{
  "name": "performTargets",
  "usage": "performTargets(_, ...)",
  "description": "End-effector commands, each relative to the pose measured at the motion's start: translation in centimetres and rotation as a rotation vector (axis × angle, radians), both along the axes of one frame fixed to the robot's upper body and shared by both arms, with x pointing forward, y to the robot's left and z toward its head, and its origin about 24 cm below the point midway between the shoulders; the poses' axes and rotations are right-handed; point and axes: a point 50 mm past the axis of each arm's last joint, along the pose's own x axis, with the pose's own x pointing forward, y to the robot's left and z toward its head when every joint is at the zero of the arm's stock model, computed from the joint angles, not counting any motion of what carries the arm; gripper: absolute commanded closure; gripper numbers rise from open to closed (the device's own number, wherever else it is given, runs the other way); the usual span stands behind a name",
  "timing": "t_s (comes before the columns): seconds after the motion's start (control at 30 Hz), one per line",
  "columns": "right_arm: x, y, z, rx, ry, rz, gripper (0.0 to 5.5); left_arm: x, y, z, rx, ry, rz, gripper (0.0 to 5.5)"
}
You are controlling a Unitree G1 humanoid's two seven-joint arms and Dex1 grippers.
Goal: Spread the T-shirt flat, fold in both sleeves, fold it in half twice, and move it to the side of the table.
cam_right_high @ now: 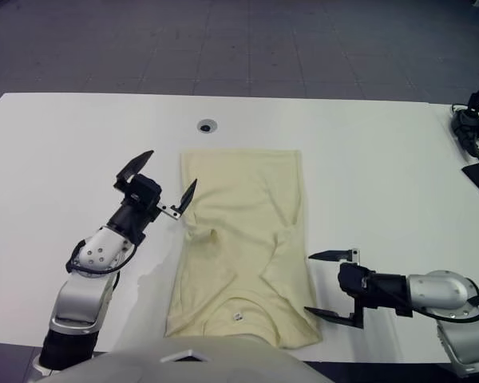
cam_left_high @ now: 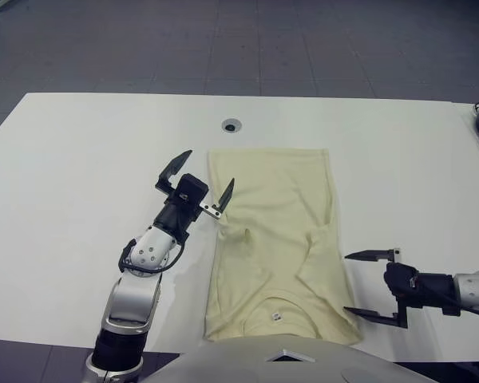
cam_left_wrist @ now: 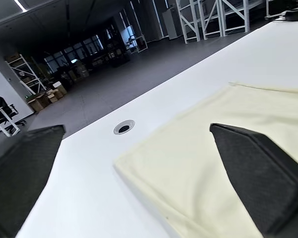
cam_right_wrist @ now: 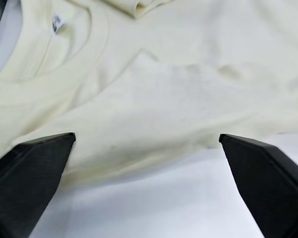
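A pale yellow T-shirt point(cam_left_high: 275, 239) lies lengthwise on the white table point(cam_left_high: 88, 144), collar toward me, both sleeves folded onto the body. My left gripper point(cam_left_high: 198, 177) hovers open at the shirt's left edge near the far end; one fingertip point(cam_left_high: 227, 189) is over the cloth. In the left wrist view the T-shirt point(cam_left_wrist: 223, 148) lies between the dark fingers point(cam_left_wrist: 260, 171). My right gripper point(cam_left_high: 361, 284) stands open just right of the shirt's near right corner, nothing held. The right wrist view looks onto the folded sleeve point(cam_right_wrist: 159, 99) and collar label point(cam_right_wrist: 58, 22).
A round cable hole point(cam_left_high: 231, 124) sits in the table beyond the shirt. Dark cables and gear point(cam_right_high: 471, 128) lie at the far right edge. Bare tabletop stretches left and right of the shirt.
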Motion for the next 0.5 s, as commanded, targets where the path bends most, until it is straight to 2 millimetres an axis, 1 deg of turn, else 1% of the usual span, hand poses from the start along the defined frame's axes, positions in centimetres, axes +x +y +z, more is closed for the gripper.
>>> performTargets(0.03, 0.4, -0.1, 2.2, 0.011, -0.052, -0.013, 0.11, -0.9, 0.5, 0.6, 0.043, 0.024, -0.097, 0.10)
performTargets(0.17, 0.3, 0.3, 3.1, 0.016, -0.068, 0.002, 0.11, -2.4, 0.9, 1.2, 0.112, 0.054, -0.231, 0.10)
performTargets(0.27, 0.6, 1.0, 3.1, 0.033, -0.093, 0.005, 0.11, -2.2, 1.0, 0.2, 0.169, 0.114, -0.249, 0.10)
performTargets(0.43, 3.5, 2.8, 1.5, 0.003, -0.243, -0.092, 0.11, -0.7, 0.3, -2.0, 0.243, 0.189, -0.261, 0.10)
performTargets(0.5, 4.5, 3.7, 0.4, -0.062, -0.299, -0.085, 0.11, -0.4, -0.2, -3.0, 0.285, 0.209, -0.275, 0.10)
